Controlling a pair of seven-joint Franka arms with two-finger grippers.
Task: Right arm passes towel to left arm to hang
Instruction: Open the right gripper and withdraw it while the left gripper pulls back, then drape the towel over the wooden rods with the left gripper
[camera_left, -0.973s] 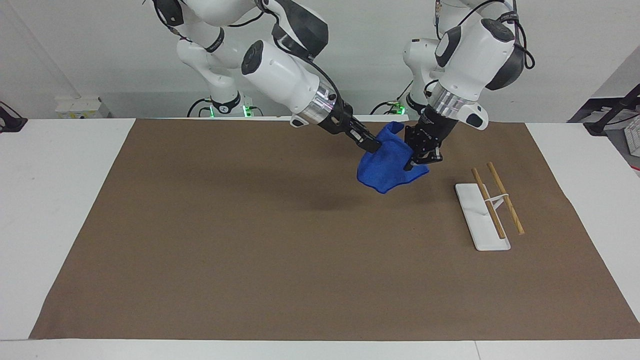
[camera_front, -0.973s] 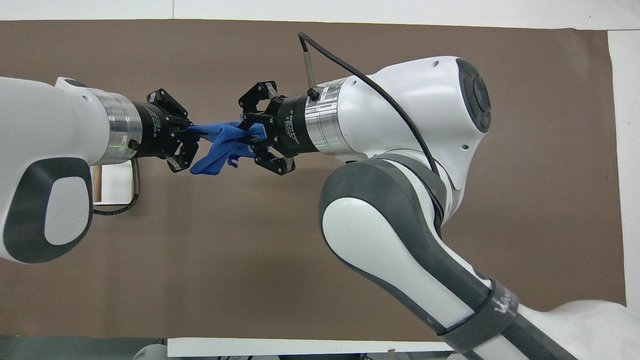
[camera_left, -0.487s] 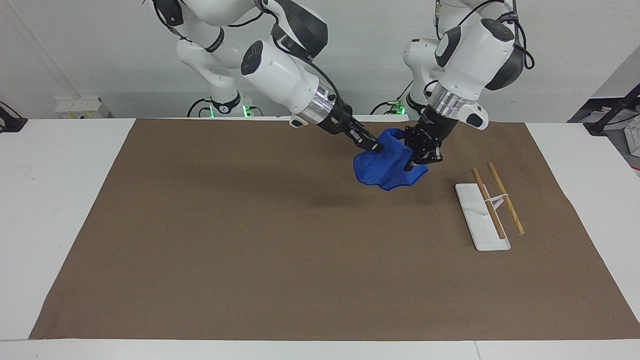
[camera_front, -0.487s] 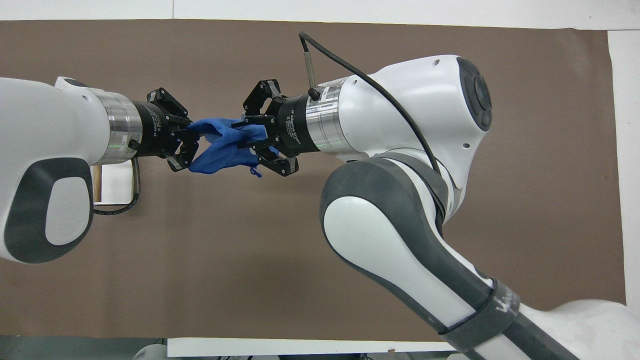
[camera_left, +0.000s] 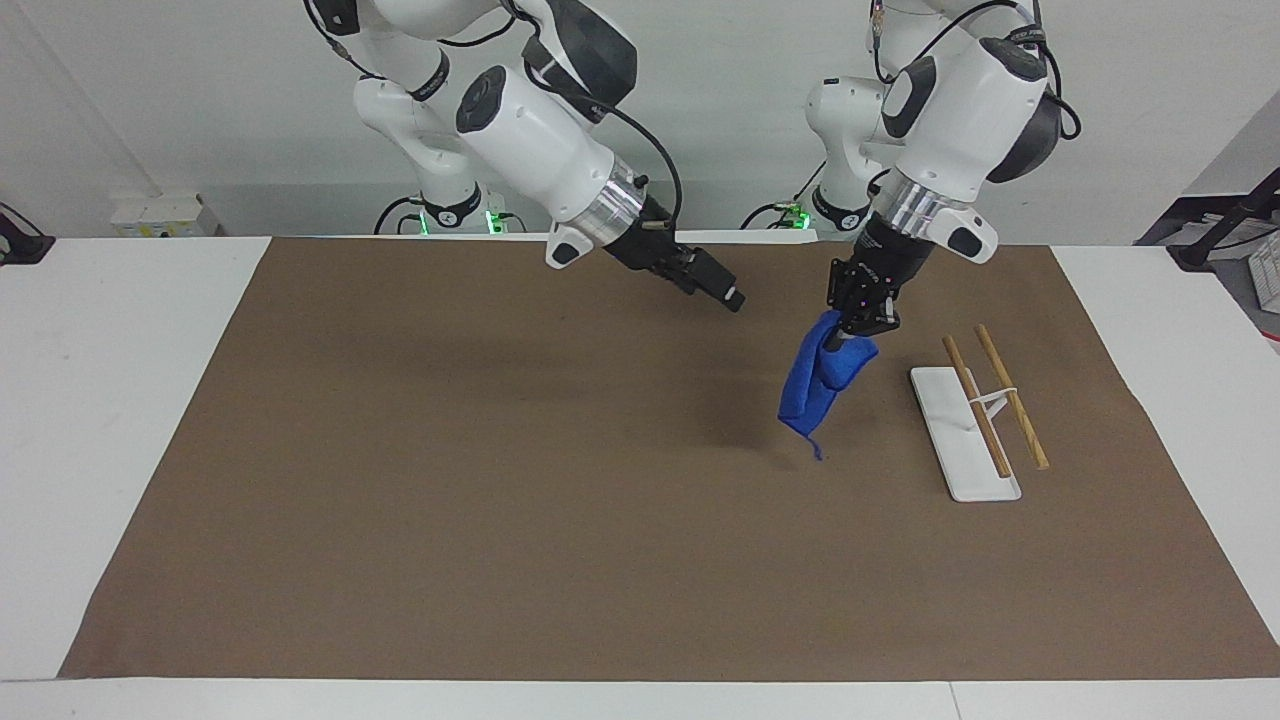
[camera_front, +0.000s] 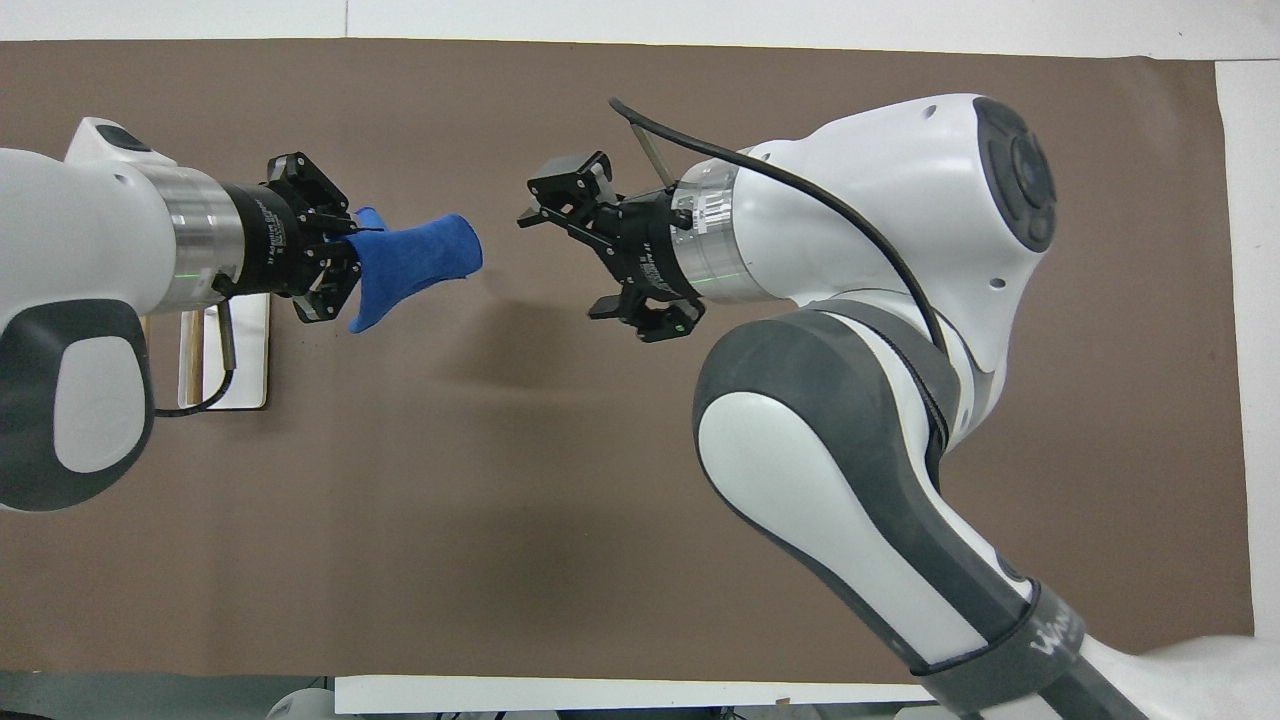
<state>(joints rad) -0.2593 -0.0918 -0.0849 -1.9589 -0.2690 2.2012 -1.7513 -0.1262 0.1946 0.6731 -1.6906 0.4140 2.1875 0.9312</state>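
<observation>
Two arms hang over the brown mat (camera_left: 500, 500) on the tabletop (camera_left: 120, 400). Left end effector (camera_left: 862, 327) pinches the blue towel (camera_left: 815, 385), which dangles above the mat near the white rack (camera_left: 945, 420). Right end effector (camera_front: 568, 248), its fingers spread wide and empty, hovers apart from the towel.

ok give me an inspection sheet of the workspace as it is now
surface: brown mat laid over a white table.
job's things: blue towel hangs in the air from the left claw, beside the rack, a white base with wooden rails.
clutter: nothing seen.
grippers: left claw shut on the towel; right claw open, empty, over the mat, apart from the towel.
cables: black cable runs along the right arm's wrist.
surroundings: white wall; dark gear at the table's edge toward the left arm's end.
</observation>
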